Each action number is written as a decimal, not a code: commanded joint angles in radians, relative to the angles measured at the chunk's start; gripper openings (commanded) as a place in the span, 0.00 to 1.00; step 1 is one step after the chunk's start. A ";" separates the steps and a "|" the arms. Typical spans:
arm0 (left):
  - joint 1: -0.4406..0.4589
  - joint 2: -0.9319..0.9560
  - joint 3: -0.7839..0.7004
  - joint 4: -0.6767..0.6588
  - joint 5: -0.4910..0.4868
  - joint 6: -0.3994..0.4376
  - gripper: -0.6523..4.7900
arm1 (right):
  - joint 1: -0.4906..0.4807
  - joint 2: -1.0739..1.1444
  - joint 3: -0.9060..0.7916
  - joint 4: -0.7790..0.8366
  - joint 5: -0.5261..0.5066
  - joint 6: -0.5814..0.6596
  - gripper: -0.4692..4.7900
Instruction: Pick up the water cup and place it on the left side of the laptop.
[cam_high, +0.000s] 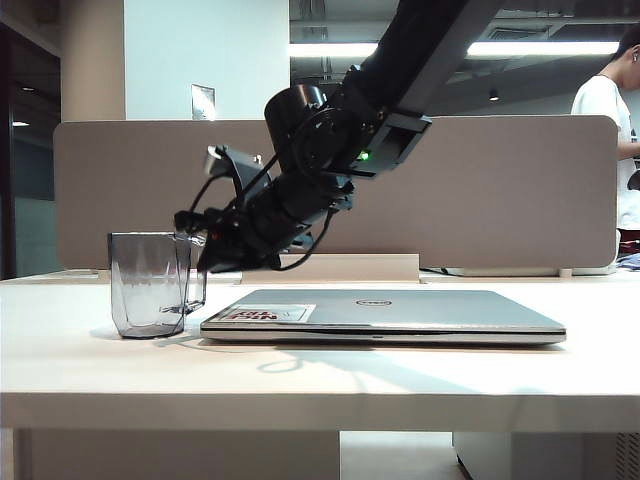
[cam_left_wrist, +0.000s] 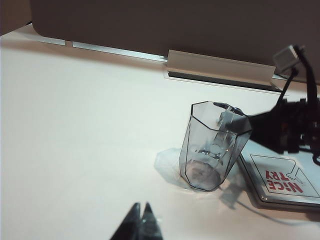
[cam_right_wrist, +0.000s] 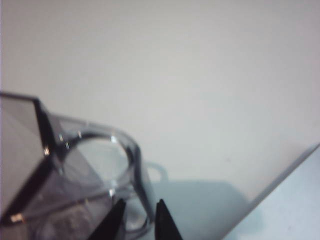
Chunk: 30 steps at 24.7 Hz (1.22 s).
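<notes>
Water cup: the water cup (cam_high: 150, 283) stands upright on the surface (cam_high: 300, 370), just beside the laptop's sticker corner, its squared handle (cam_high: 195, 280) turned toward the right tool.
Right tool: the right tool (cam_right_wrist: 136, 220) reaches across from the right and sits at the top of the handle; its two dark fingers (cam_right_wrist: 114, 222) stand a narrow gap apart on either side of the handle's clear bar. Whether they pinch it or merely straddle it, I cannot tell.
Laptop: the laptop (cam_high: 400, 312) lies shut and flat under the right arm, with a white-and-red sticker (cam_high: 265, 314) at the corner nearest the tool.
Left tool: the left tool (cam_left_wrist: 141, 220) hangs well short of the cup, its tips pressed together, nothing between them.
Partition: a beige partition (cam_high: 520, 190) rises along the far edge of the surface, beyond both tools.
Person: someone in a white shirt (cam_high: 608, 120) stands behind the partition, far from either tool.
</notes>
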 joint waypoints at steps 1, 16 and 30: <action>0.000 0.000 0.005 0.019 -0.003 0.005 0.11 | 0.002 -0.009 0.004 -0.061 -0.002 -0.003 0.27; 0.000 0.000 0.005 -0.002 0.005 0.004 0.11 | -0.012 -0.226 0.004 -0.444 0.048 -0.061 0.08; 0.000 0.000 0.003 -0.012 0.009 0.004 0.11 | -0.129 -0.460 -0.009 -0.613 0.096 -0.085 0.08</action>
